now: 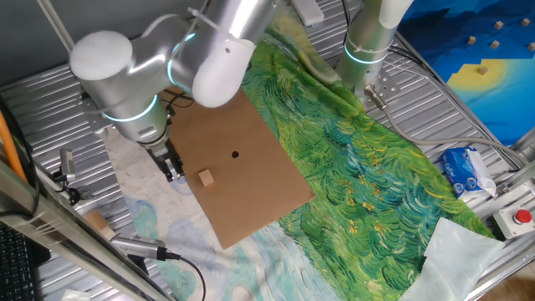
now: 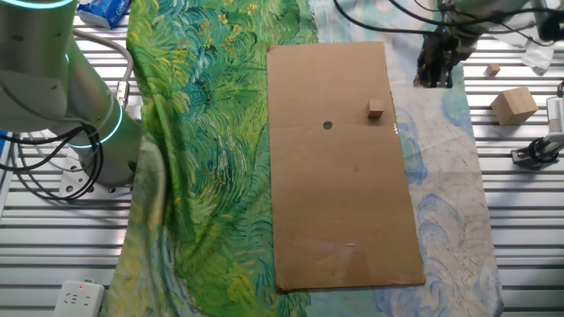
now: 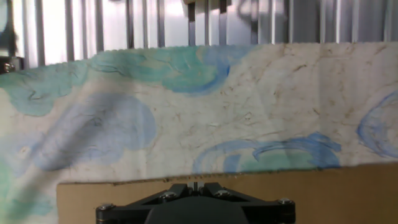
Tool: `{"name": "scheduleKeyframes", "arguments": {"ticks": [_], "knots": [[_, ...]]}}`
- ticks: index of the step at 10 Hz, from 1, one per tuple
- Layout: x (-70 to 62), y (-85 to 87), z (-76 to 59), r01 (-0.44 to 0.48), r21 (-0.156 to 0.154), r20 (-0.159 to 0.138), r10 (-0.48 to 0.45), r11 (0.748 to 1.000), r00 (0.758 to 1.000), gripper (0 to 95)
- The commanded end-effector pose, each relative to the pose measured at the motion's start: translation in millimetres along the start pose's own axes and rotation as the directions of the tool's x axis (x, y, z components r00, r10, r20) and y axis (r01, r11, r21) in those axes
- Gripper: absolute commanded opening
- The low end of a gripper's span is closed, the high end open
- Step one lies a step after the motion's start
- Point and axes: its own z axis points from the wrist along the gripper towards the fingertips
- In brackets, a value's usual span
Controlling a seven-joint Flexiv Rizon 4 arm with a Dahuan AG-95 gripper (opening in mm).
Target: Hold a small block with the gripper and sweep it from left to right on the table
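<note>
Cardboard (image 1: 242,167) bearing small block (image 1: 205,176), claw (image 1: 173,170) beside, empty

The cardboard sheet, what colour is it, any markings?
Plain brown cardboard with one black dot; clearest in the other fixed view.

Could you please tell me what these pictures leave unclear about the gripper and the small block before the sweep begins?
- Gripper opening: one fixed view shows it too small and dark; the other fixed view blurs it; the hand view shows its black fingertips closed together at the bottom edge.
- Whether the gripper touches the pale-blue cloth: no view settles it.
- Small block: outside the hand view, so its offset from the fingers is unseen there.
</note>
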Motion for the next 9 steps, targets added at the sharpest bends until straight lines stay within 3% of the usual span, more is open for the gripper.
{"name": "scheduleKeyframes", "arguments": {"ticks": [1,3,6,9], "knots": [[-1.5,1.4,8.8,-0.011,-0.008,0.003,0.011,1.000,1.000,0.0],[5.4,-0.3,14.4,-0.021,-0.010,0.005,0.021,1.000,1.000,0.0],[22.3,-20.8,22.9,-0.012,-0.035,0.004,0.012,0.999,1.000,0.0],[24.5,-22.3,28.8,-0.016,-0.036,0.012,0.016,0.999,1.000,0.0]]}}
